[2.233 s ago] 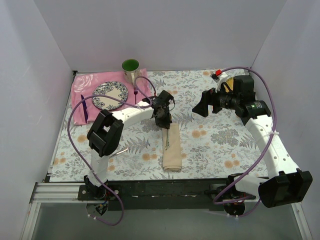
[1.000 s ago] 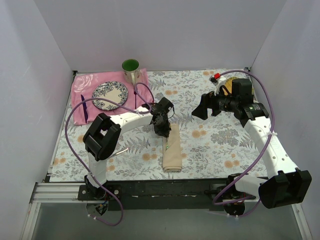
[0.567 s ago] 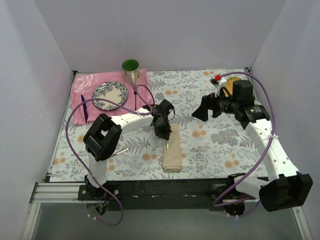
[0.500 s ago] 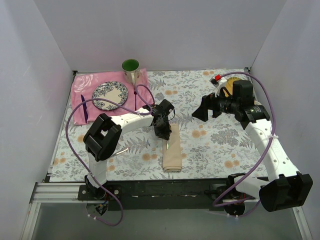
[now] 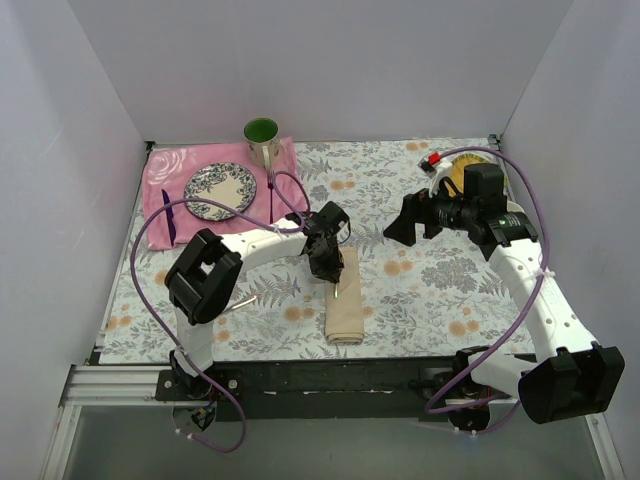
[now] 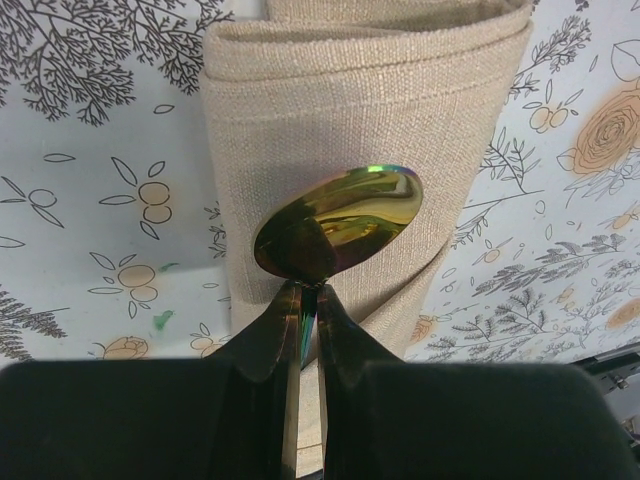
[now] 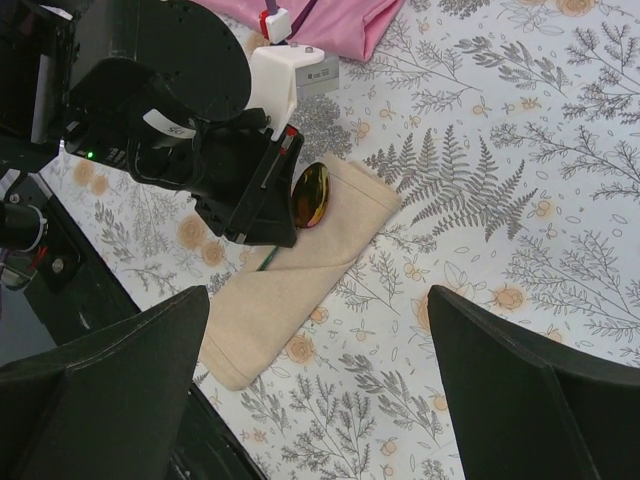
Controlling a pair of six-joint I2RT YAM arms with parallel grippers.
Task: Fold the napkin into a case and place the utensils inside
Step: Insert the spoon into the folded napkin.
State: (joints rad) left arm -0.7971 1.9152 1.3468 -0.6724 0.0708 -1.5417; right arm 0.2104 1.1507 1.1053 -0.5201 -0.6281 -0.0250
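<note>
Spoon, iridescent, clamped in left end effector, right end effector apart, woven case

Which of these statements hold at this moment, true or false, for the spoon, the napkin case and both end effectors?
1. The left end effector is shut on the spoon by its handle. True.
2. The spoon's bowl is tucked inside the case. False: the whole bowl shows, over the outside of the folded cloth.
3. The right end effector grips a fork. False: it is open, holds nothing and is off to the side of the case.
4. A patterned plate lies on the pink mat. True.
</note>
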